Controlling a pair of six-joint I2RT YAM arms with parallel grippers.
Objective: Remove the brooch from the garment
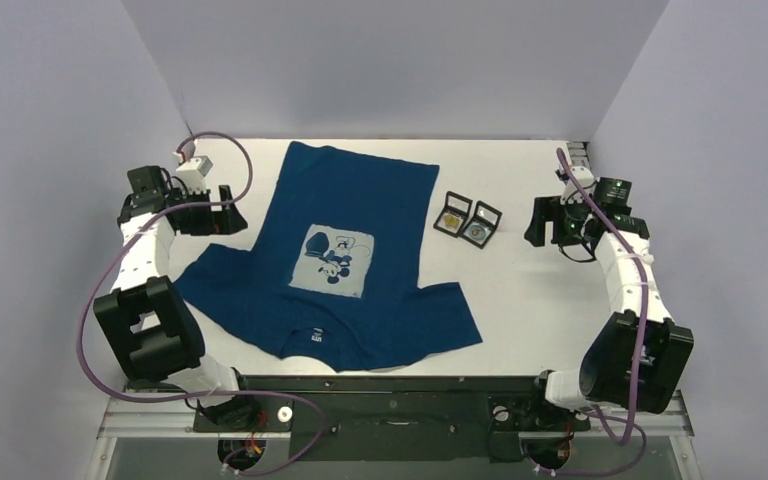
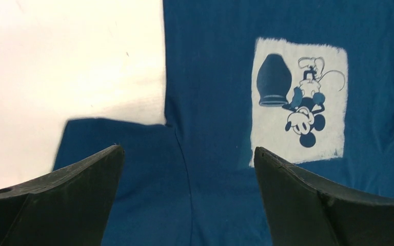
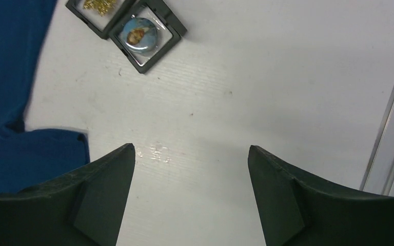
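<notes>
While both arms stand bent at the elbow, the garment [image 1: 380, 200] lies flat on the table [image 1: 530, 310]. Its collar is toward the arms' bases and its hem toward the far wall, so its long axis runs near to far with a slight tilt, the pale print [image 1: 332, 260] face up. Left of the garment, the left arm [image 1: 145, 250] reaches forward and levels its wrist beside the sleeve, jaws spread wide, holding nothing, aimed at the cloth. Right of the garment, the right arm [image 1: 625, 270] mirrors it, jaws wide apart and empty above the white table. Between that arm and the garment sit two small black cases [image 1: 455, 215]; one holds a round badge [image 3: 140, 32].
</notes>
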